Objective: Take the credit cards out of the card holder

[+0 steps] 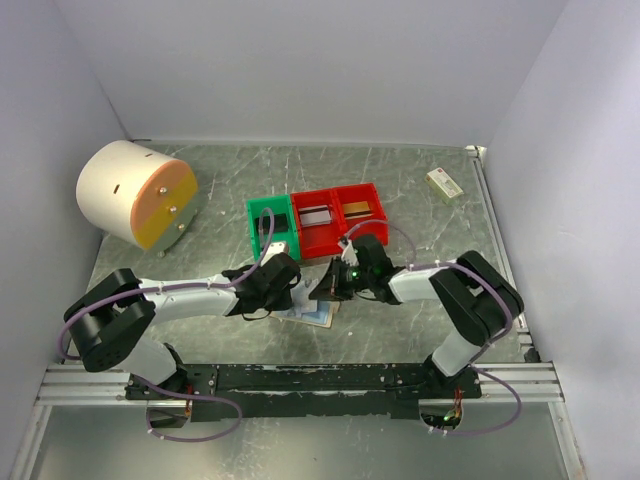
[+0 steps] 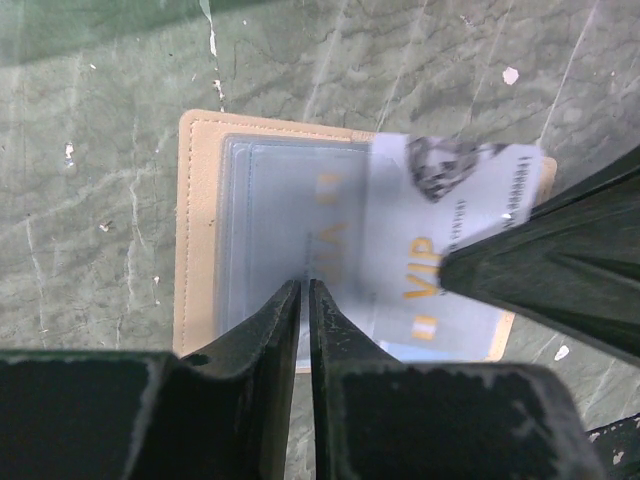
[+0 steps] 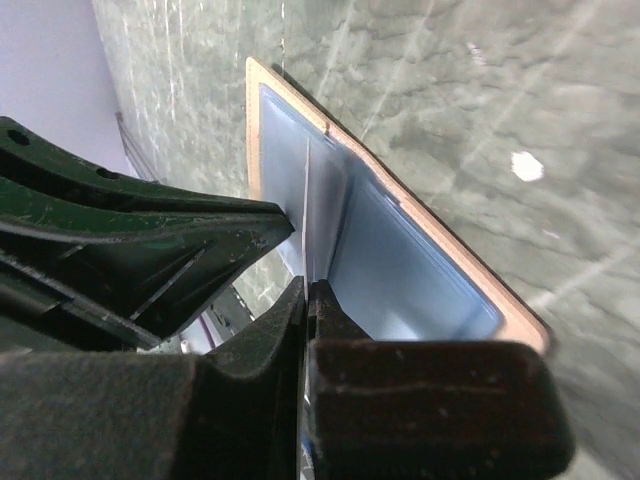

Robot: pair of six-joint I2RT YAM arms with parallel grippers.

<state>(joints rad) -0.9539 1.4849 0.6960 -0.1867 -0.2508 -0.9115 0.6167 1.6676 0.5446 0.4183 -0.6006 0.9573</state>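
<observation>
The tan card holder (image 2: 198, 230) lies open on the table, its pale blue-grey pockets up; it also shows in the top view (image 1: 316, 318) and the right wrist view (image 3: 420, 270). A silver-grey credit card (image 2: 450, 250) with gold "VIP" lettering sticks partly out of a pocket to the right. My right gripper (image 3: 308, 288) is shut on that card's edge, seen edge-on (image 3: 306, 190); in the top view it (image 1: 335, 285) is at the holder's right side. My left gripper (image 2: 304, 288) is shut, its tips resting on the holder's pocket; in the top view it (image 1: 292, 290) is at the holder's left.
A green bin (image 1: 270, 225) and two red bins (image 1: 318, 232) (image 1: 362, 215) stand just behind the holder; the red ones hold a silver-grey card (image 1: 316, 213) and a gold card (image 1: 360, 208). A small white-and-green box (image 1: 444, 183) lies back right. A large cream roll (image 1: 135, 193) is back left.
</observation>
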